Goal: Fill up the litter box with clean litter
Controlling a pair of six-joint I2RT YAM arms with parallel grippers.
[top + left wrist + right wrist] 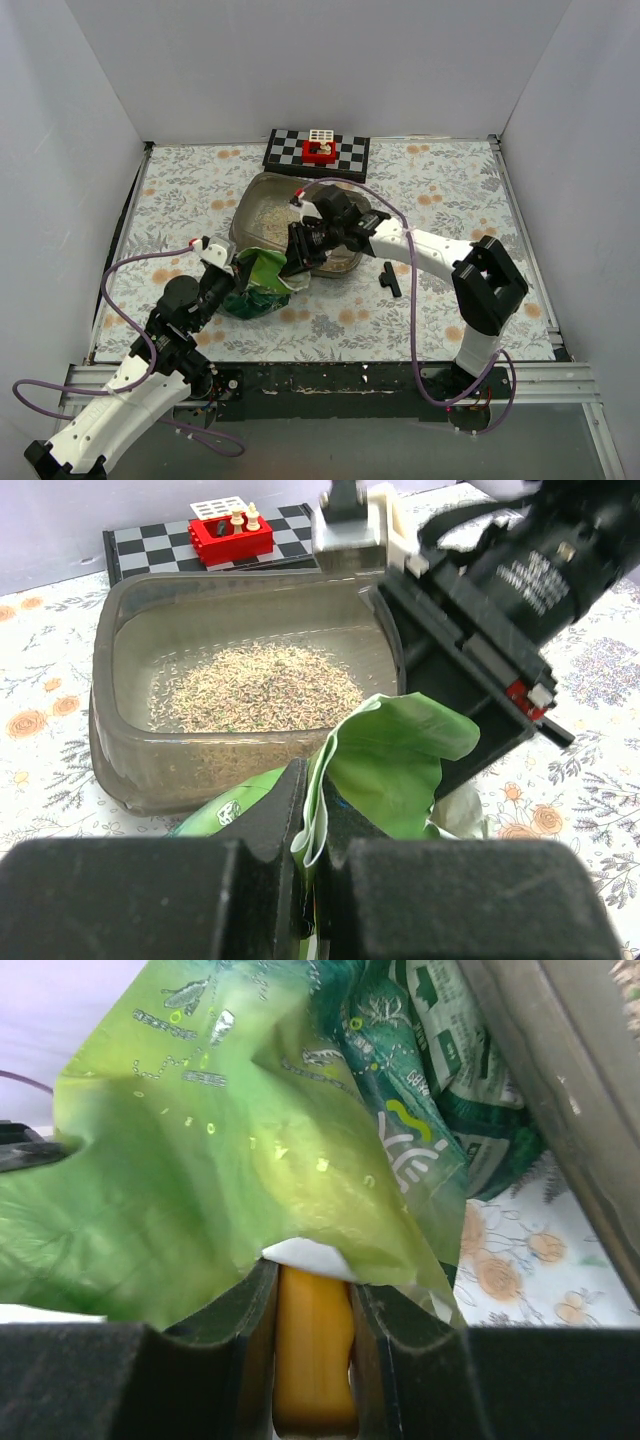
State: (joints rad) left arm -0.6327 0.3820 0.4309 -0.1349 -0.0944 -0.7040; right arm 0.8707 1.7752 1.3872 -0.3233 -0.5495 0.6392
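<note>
Litter box (243, 205) long axis roughly left-right, clean litter (255, 685) inside

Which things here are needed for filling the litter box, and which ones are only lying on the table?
Belong to the job: litter box, clean litter inside it, green bag pinched by the left gripper, yellow scoop held by the right gripper.
Only lying about: checkered board, red block with chess pieces on it, small black part.
</note>
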